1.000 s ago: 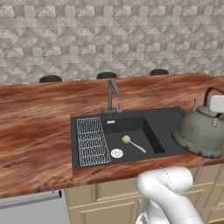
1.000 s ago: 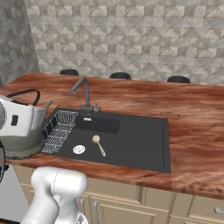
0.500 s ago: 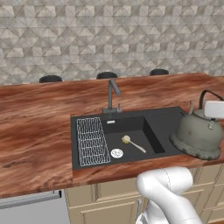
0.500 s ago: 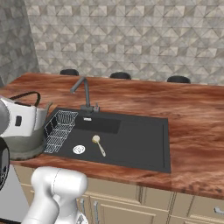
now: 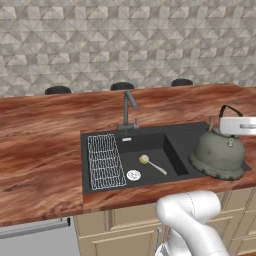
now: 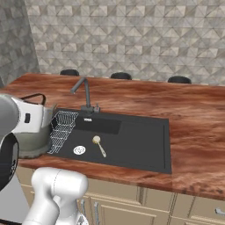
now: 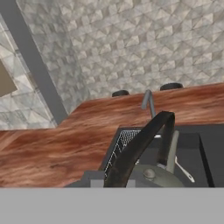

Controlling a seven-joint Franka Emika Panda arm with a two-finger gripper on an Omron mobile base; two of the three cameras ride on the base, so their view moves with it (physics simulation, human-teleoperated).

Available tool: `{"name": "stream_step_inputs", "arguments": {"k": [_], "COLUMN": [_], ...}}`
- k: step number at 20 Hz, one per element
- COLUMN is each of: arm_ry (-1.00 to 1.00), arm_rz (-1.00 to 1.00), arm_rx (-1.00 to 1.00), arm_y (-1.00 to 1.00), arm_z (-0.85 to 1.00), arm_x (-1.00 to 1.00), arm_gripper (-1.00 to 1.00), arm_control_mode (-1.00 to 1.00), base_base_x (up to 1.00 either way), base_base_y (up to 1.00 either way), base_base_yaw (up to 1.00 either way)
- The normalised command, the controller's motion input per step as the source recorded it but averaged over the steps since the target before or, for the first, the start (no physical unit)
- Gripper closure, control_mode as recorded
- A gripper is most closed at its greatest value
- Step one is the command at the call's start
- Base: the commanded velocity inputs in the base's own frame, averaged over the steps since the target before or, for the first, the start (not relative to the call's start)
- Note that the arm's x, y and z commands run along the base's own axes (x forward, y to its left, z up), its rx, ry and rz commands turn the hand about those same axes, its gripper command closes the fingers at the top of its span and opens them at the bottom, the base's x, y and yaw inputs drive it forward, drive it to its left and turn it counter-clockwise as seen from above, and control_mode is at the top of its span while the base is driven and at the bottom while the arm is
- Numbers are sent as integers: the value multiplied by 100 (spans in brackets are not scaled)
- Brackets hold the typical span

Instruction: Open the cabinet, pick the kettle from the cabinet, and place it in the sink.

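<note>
The grey round kettle (image 5: 217, 155) hangs upright in the air, on the near side of the black sink (image 5: 175, 132), towards the counter's front edge. My gripper (image 5: 231, 122) is shut on its dark arched handle (image 7: 140, 148). In the right base view the kettle (image 6: 30, 138) sits low at the left under the gripper (image 6: 37, 110), in front of the sink (image 6: 140, 145). The hand view looks from the gripper (image 7: 113, 179) over the kettle's lid (image 7: 153, 175) and spout to the sink (image 7: 210, 148). The cabinet is out of view.
A wire rack (image 5: 105, 161) fills the basin's left part, and a small spoon-like utensil (image 5: 150, 163) lies beside the drain (image 5: 133, 175). The slim faucet (image 5: 127, 107) rises behind the basin. Three dark round items (image 5: 122, 86) line the wall. Wood counter extends both sides.
The kettle, held by the gripper, has drifted a little lower and toward the sink. The sink and counter have not shifted.
</note>
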Motion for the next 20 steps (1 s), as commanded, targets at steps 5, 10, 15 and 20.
{"name": "stream_step_inputs", "arguments": {"k": [5,10,15,20], "arm_ry": [2,2,3,2], "arm_rz": [0,0,0,0], "arm_rx": [-1,0,0,0], "arm_y": [3,0,0,0], "arm_z": [-21,-16,-13,-8], "arm_x": [16,17,13,6], "arm_gripper": [100,100,100,100], "arm_control_mode": [-100,-100,-100,-100], "base_base_x": [0,0,0,0], "base_base_y": [0,0,0,0], "base_base_yaw": [0,0,0,0]}}
